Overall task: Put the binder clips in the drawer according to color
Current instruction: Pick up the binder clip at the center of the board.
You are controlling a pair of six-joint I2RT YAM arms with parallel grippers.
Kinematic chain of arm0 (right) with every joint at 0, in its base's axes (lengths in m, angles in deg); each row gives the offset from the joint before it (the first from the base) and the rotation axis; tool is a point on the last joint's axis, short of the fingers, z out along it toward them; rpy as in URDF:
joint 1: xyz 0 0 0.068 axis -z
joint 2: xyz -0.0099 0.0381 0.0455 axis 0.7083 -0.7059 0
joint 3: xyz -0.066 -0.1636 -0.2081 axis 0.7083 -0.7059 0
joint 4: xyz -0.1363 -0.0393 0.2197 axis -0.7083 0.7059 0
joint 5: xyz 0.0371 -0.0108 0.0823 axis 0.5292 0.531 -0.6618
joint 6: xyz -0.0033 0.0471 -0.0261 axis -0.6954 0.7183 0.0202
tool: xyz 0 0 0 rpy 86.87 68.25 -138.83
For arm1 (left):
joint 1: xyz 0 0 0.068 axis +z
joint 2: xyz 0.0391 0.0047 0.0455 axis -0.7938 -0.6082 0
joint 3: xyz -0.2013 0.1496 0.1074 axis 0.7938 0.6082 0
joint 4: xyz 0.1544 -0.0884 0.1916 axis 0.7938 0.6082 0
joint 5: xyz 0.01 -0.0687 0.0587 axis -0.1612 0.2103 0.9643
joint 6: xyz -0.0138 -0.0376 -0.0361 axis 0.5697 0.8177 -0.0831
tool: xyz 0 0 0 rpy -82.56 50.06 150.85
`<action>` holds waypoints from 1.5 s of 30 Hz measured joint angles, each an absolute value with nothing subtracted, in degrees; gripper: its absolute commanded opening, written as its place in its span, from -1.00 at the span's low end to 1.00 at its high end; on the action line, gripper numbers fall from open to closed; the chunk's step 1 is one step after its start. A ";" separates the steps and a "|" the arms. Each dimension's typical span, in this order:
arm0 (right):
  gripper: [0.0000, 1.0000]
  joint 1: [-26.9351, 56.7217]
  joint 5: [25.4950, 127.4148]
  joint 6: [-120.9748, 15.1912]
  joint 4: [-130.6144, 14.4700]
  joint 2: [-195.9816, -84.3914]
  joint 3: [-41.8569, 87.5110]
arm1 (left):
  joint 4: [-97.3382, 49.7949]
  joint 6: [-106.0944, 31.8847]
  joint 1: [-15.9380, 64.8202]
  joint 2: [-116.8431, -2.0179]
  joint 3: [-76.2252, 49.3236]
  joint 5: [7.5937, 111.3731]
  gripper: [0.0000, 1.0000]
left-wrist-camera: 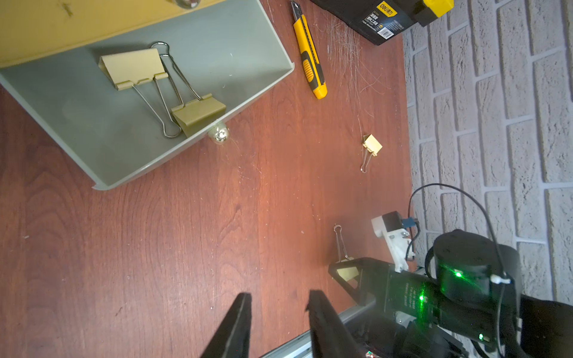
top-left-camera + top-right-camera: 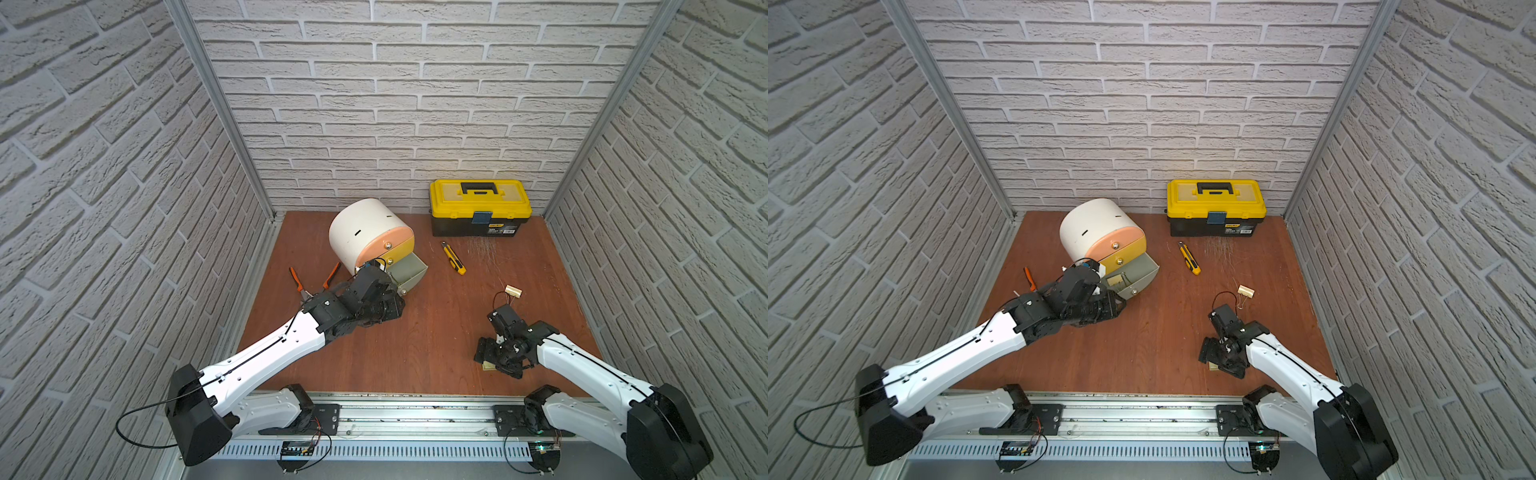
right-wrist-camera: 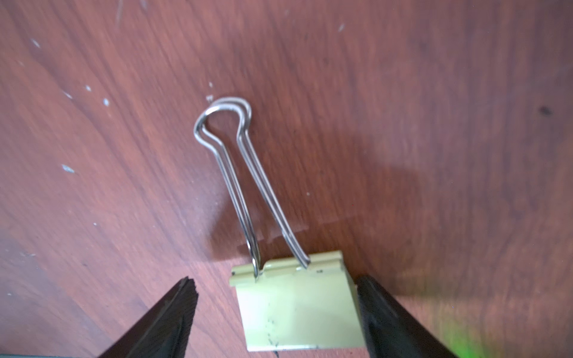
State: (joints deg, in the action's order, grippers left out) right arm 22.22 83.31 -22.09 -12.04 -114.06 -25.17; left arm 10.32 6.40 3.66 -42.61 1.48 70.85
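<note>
Both pincers are seen over a reddish-brown wooden table (image 2: 415,345). On the right arm, the right gripper (image 3: 276,310) is spread wide, its two black fingers set either side of a pale yellow binder clip (image 3: 297,307) that lies flat on the wood. One finger is touching the clip's edge; the other is held apart from it by a clear gap, so nothing is clamped. The clip's silver wire handles are folded together and point away from the gripper.

Near the cabinet, the left gripper (image 1: 279,310) is partly open, and nothing is seen between its fingers.

A white round-topped drawer cabinet (image 2: 365,232) is placed toward the back of the table, left of centre. Its peach and yellow drawers are shut; its grey bottom drawer (image 1: 254,46) is pulled out, and two pale yellow clips (image 1: 133,66) are lying inside. One further yellow clip (image 2: 513,291) is left on the table beyond the right arm.

A yellow-and-black toolbox (image 2: 480,205) is set against the back wall, a utility knife (image 2: 453,257) in front of it, and orange-handled pliers (image 2: 296,279) left of the cabinet.
</note>
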 measured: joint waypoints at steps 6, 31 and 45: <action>0.53 18.44 85.23 -23.01 -9.94 -118.17 -22.05 | 9.64 6.40 3.66 -42.61 1.48 71.09 -0.27; -0.34 15.34 91.00 -24.48 -5.75 -124.01 -11.95 | 9.45 6.40 3.66 -42.48 1.48 71.55 -0.26; -0.43 15.29 92.31 -27.69 -1.31 -126.70 5.08 | 9.73 6.25 8.27 -41.93 1.48 70.89 -0.25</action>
State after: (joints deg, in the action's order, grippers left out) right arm 15.29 92.31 -27.69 -1.31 -126.70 5.08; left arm 9.73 6.25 8.27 -41.93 1.48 70.89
